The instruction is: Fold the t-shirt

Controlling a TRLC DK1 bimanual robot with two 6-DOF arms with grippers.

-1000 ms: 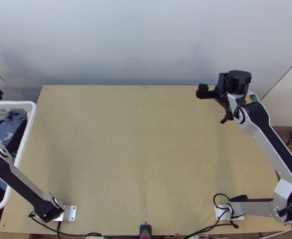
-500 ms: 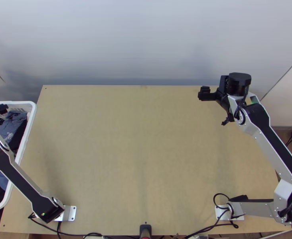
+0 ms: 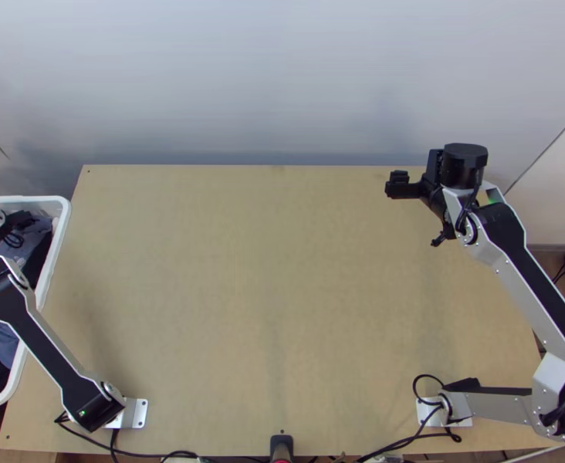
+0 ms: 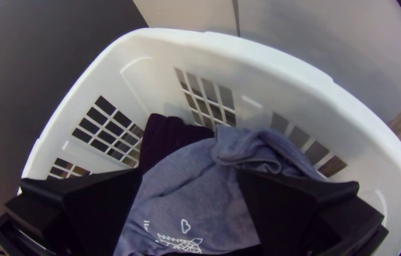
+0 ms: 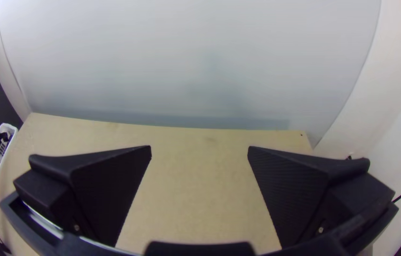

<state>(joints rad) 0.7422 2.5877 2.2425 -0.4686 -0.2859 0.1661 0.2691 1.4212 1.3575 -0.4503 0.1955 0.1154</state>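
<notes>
My right gripper (image 3: 397, 185) hangs over the far right part of the table in the top view; in the right wrist view the same gripper (image 5: 199, 154) is open with bare table between its fingers. At the left edge of the top view, my left gripper (image 3: 12, 231) is over the basket. The left wrist view has this gripper (image 4: 189, 178) open above a bunched blue-grey garment (image 4: 186, 189) with a white print, whose raised fold lies near one finger. Beneath it in the top view is the same blue-grey cloth (image 3: 32, 235), partly hidden by the arm.
A white laundry basket (image 3: 57, 202) stands against the table's left side, its slotted walls rising around the cloth. Inside lies dark maroon cloth (image 4: 167, 137). The light wooden table (image 3: 267, 293) has a wall behind it, and cables run along its near edge.
The left arm has swung in over the basket, its gripper shifting right and slightly down the top view. The right gripper has moved a little right and down.
</notes>
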